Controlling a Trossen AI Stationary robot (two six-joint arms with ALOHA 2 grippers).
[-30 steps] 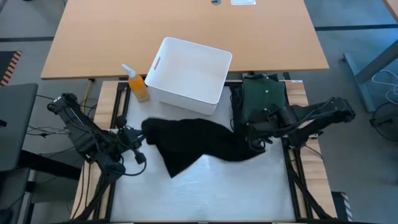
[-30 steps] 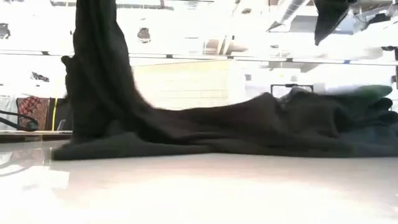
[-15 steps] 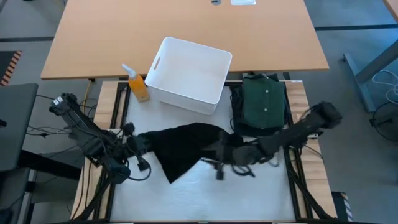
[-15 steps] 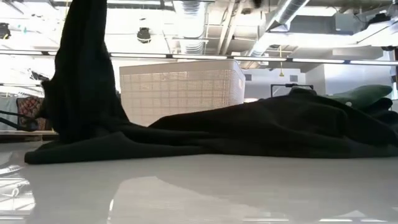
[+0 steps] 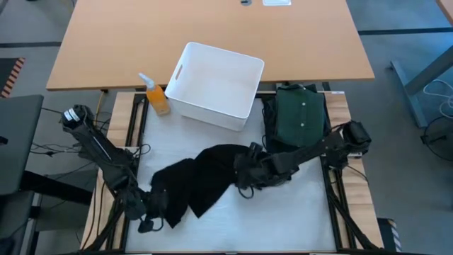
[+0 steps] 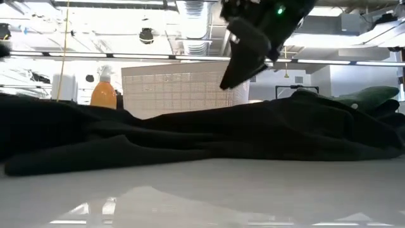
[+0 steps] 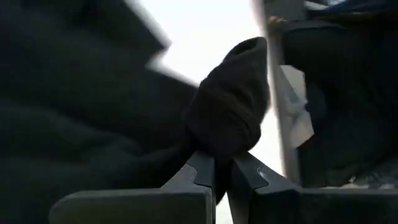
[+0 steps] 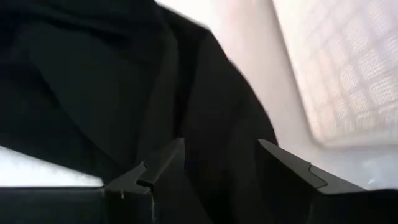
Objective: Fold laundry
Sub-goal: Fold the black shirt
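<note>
The white table (image 5: 233, 219) is largely bare toward the near edge, and that free room is best used for laying the cloth out flat. The white bin (image 5: 216, 85) and the orange spray bottle (image 5: 157, 95) are set at the far side, well apart from the work. The black garment (image 5: 205, 177) is spread in a rumpled band across the middle of the table; in the low view it is seen lying low, with ridges along its length. A dark green buttoned shirt (image 5: 301, 117) is placed folded at the far right, just beside the black cloth, and should be left undisturbed.

The left gripper (image 5: 152, 207) is held at the near-left end of the garment, its fingers clamped together on a bunched corner of the black cloth, as the left wrist view shows. This pinch is judged worth keeping firm while the cloth is drawn taut.

The right gripper (image 8: 214, 165) is poised over the garment's middle with its fingers apart and the black cloth between them. A clean edge, not a thick bunch, is probably best sought there, so that the cloth can be tensioned evenly before any fold is made.
</note>
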